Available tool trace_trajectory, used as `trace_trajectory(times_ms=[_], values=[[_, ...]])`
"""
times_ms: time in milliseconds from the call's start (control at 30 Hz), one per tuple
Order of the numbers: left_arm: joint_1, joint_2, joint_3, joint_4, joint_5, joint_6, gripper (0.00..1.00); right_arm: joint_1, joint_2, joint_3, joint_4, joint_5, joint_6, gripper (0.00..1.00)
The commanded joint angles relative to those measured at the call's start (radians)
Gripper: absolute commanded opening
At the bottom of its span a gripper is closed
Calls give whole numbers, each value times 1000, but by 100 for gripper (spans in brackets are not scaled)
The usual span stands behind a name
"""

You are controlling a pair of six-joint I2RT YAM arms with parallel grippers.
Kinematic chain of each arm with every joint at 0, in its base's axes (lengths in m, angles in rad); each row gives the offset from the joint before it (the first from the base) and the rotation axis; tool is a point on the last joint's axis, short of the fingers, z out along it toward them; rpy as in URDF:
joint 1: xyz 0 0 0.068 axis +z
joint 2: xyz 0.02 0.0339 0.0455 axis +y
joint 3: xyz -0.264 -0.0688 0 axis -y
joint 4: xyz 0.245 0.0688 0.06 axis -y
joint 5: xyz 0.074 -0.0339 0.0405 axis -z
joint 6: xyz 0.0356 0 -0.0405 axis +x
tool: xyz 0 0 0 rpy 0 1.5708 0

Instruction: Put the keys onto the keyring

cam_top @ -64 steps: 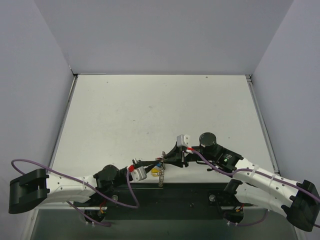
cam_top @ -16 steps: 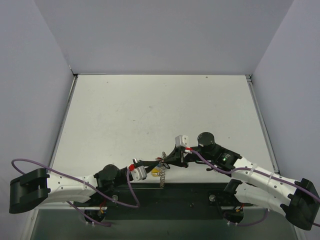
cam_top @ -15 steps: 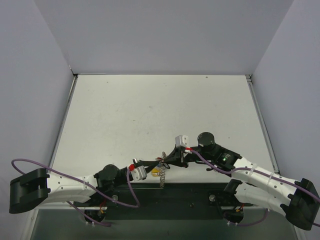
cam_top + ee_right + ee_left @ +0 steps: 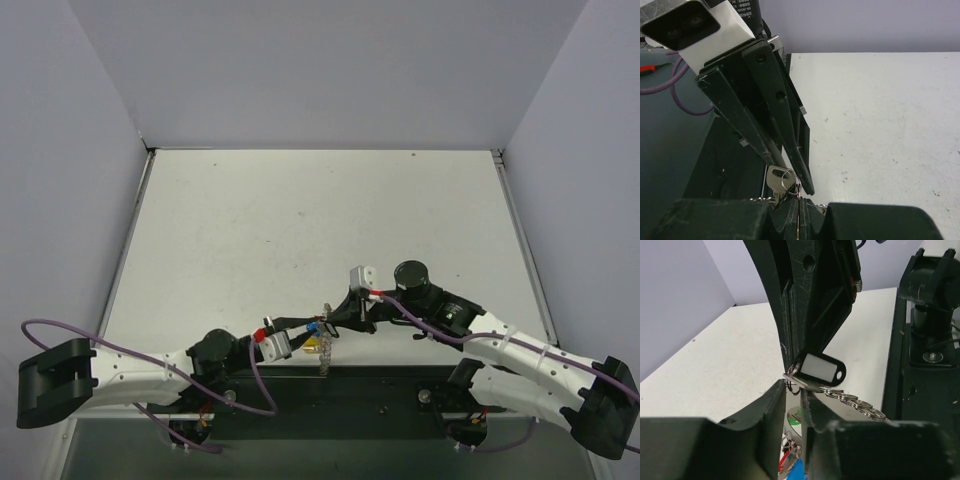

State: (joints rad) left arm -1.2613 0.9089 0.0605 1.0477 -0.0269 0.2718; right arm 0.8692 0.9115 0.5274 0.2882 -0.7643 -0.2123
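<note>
My two grippers meet near the table's front edge. My left gripper (image 4: 316,329) (image 4: 795,407) is nearly shut, its jaws a narrow slit apart, and is letting go of the silvery chain-like keyring (image 4: 322,358) (image 4: 855,402), which sticks out to the right of its fingers. Keys with blue (image 4: 797,471), red (image 4: 786,460) and green (image 4: 796,415) heads hang between and under its fingers. My right gripper (image 4: 334,321) (image 4: 799,202) is shut on a silver key (image 4: 776,181) that carries a small split ring. A black tag with a white label (image 4: 820,369) hangs at its tips, touching the keyring.
The white table (image 4: 320,220) lies beyond both grippers, with grey walls on three sides. A black base plate (image 4: 340,395) runs along the near edge under the arms. A purple cable (image 4: 150,360) loops over the left arm.
The right gripper has stayed in place. The blue key head now shows at the left gripper's tip. The left gripper has begun to open, and the right one has closed further.
</note>
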Motion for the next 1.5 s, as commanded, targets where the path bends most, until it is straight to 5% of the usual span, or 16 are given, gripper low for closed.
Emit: trace_trajectory(times_ms=[0, 333, 600, 800, 1133, 1467], values=[[-3, -41, 38, 80, 5, 9, 32, 1, 20, 97, -4, -36, 11, 0], [-3, -163, 65, -158, -31, 26, 50, 8, -37, 51, 58, 16, 7, 0], [-3, -297, 97, -390, -54, 4, 54, 8, -59, 39, 66, 40, -2, 0], [0, -383, 212, -612, -114, -167, 68, 11, -57, 46, 49, 60, -18, 0], [16, -345, 464, -990, -231, -419, 69, 16, -54, 49, 39, 77, -32, 0], [20, -136, 729, -1339, -74, -318, 52, 19, -48, 62, 5, 91, -55, 0]])
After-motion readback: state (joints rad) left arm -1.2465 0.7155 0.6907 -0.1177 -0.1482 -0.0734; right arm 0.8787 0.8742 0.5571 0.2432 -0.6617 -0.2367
